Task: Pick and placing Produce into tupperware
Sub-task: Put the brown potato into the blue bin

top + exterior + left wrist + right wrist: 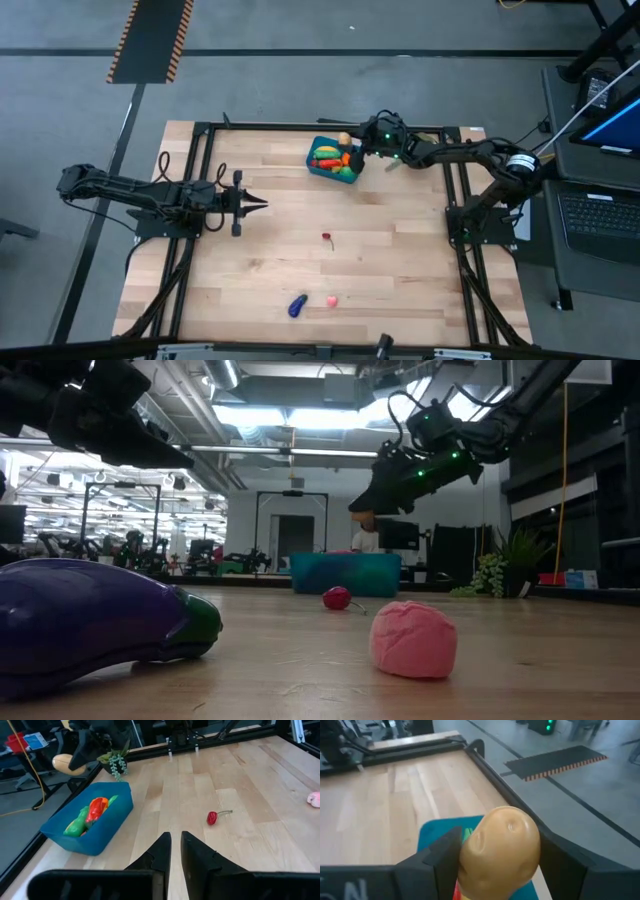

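High view: the right gripper [352, 140] hangs over the tub's [322, 168] far corner, clamping a tan potato [344, 138], mostly hidden. The left gripper [258, 204] points at the bare plank table [400, 250].

Low view: the tub [345, 574] sits below the right gripper, its contents hidden; an eggplant [90, 622] is cut off.

Left wrist view: its fingers [157, 857] stand slightly parted, empty; a cherry [212, 817] lies ahead.

Right wrist view: the potato [500, 852] fills the jaws, long axis upright.

Right claw [495, 855] clamped on a load, arm outstretched, left claw [172, 851] nearly shut, arm raised.
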`<state>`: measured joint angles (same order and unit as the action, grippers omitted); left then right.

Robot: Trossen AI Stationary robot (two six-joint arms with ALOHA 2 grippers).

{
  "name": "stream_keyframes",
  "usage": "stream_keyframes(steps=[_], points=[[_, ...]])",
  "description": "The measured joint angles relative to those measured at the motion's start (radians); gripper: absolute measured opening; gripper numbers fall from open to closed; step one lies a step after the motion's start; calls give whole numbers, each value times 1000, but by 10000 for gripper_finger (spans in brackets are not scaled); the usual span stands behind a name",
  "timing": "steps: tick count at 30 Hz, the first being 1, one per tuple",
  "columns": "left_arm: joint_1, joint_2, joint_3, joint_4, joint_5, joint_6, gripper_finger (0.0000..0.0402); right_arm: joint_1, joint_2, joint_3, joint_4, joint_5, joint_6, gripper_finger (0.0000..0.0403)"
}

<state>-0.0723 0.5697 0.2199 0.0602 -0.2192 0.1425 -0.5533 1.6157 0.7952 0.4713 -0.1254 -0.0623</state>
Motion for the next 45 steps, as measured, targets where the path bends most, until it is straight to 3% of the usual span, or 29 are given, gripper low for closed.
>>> stream_keyframes(steps=[9,18,23,34,45], points=[[0,0,0,0,0,1,45,0,0,5,-131,-46,-41,226],[0,0,0,0,0,1,30,0,5,161,-392,-54,-102,226],[0,0,0,0,-1,1,19,-7,81,274,-527,-105,-126,226],[0,0,0,-1,0,0,1,-21,283,541,-805,-106,-161,226],[0,0,0,-25,0,0,24,-33,341,580,-875,-105,-164,226]])
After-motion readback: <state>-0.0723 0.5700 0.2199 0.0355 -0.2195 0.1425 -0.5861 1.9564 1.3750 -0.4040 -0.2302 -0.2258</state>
